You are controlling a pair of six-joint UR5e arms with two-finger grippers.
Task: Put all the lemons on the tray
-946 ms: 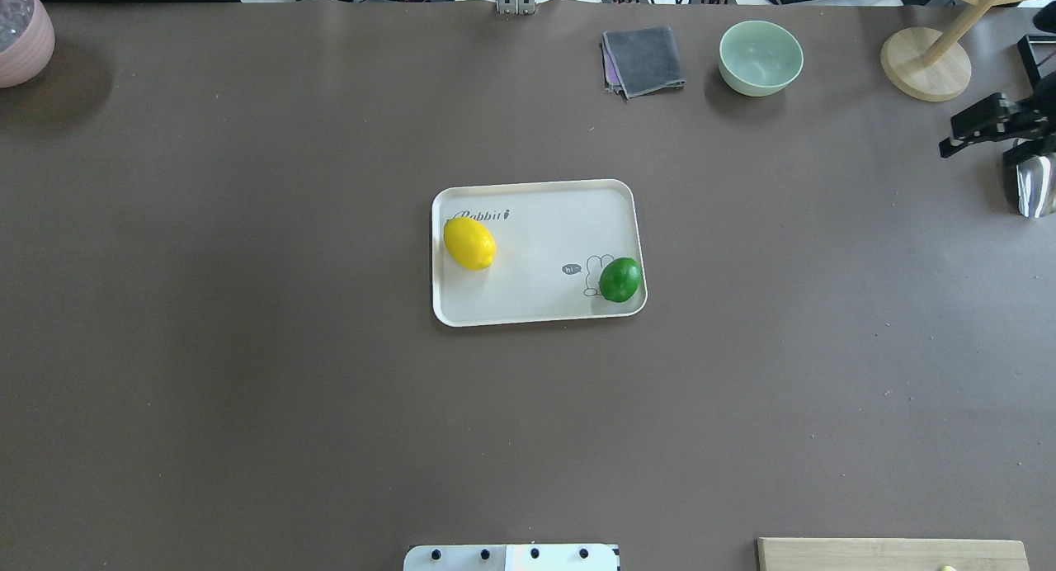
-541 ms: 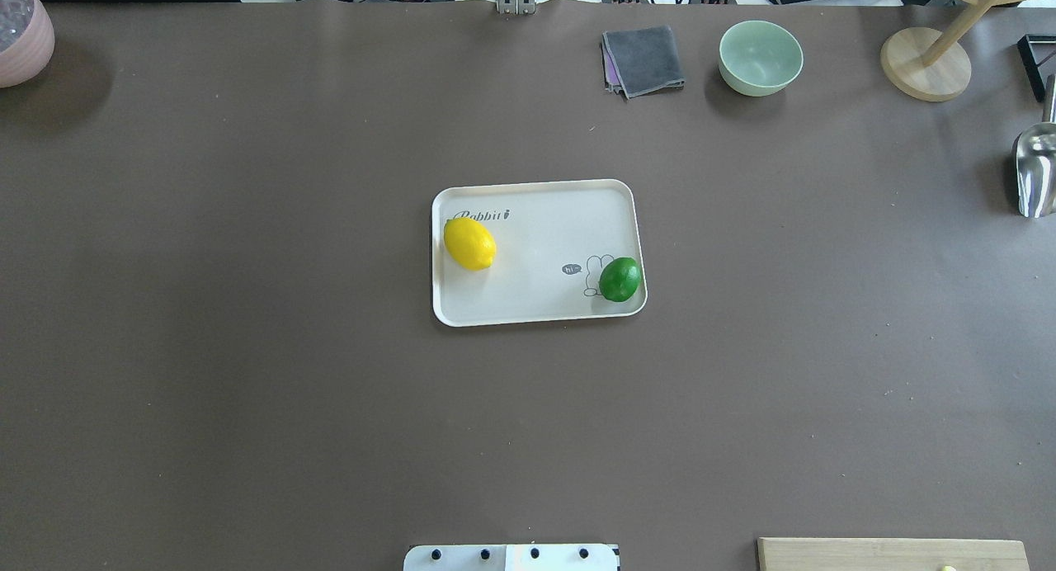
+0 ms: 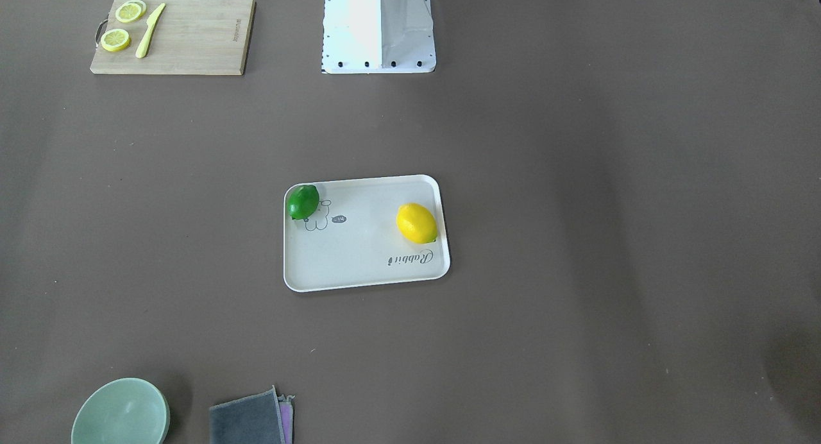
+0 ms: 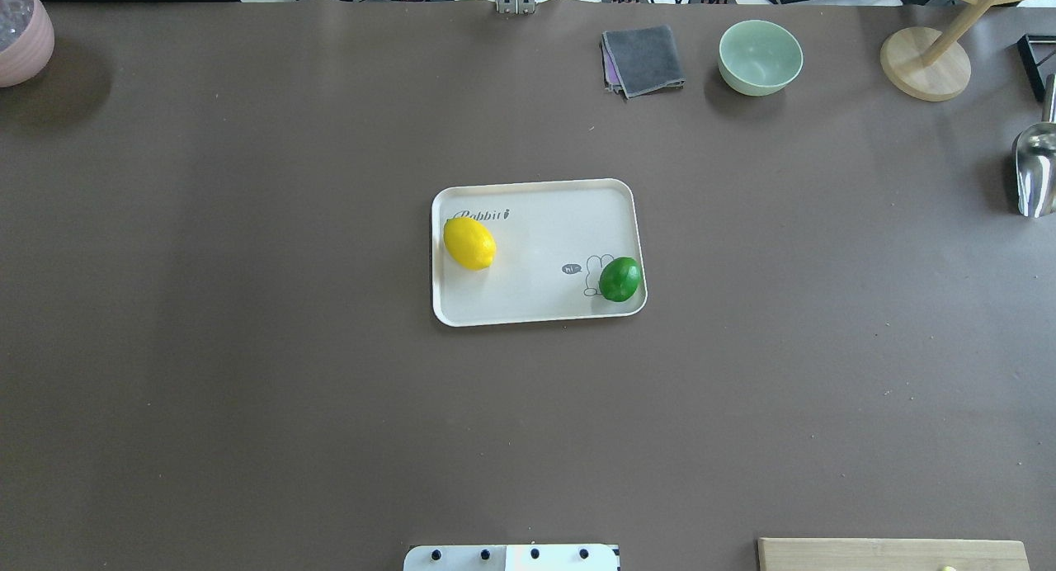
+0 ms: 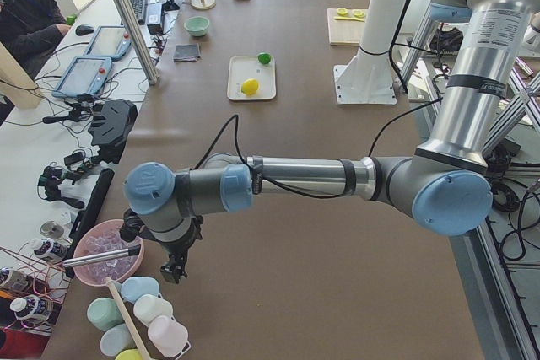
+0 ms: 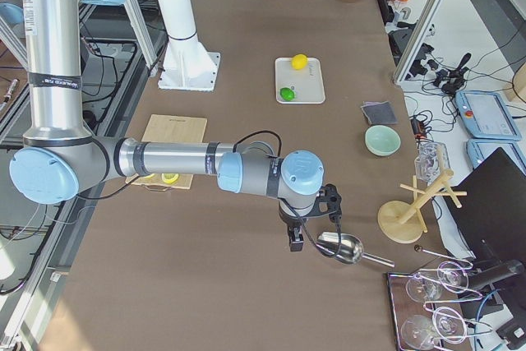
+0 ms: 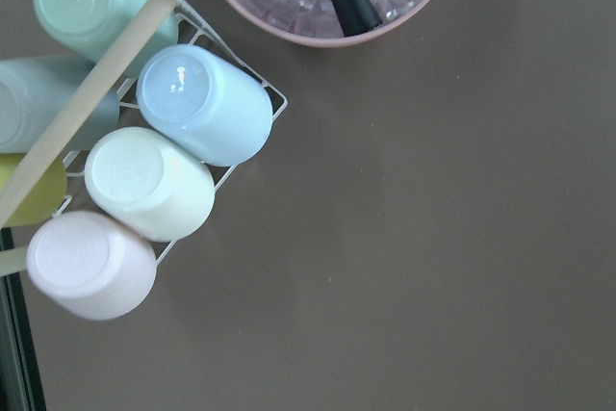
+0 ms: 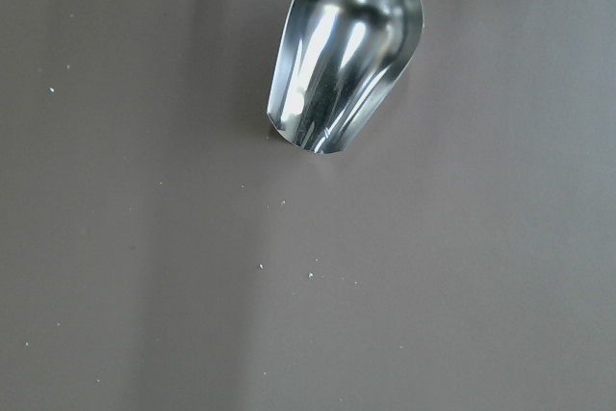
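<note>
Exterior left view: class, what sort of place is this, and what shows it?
Probably a robotics lab: a robot arm reaches over a table set with props such as a tray, and an operator sits beside it near tablets.

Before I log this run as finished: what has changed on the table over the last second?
The right gripper has drawn off the right edge of the overhead view, where it hung near the metal scoop. It took hold of nothing and let go of nothing. The yellow lemon and green lemon lie on the tray as before.
</note>
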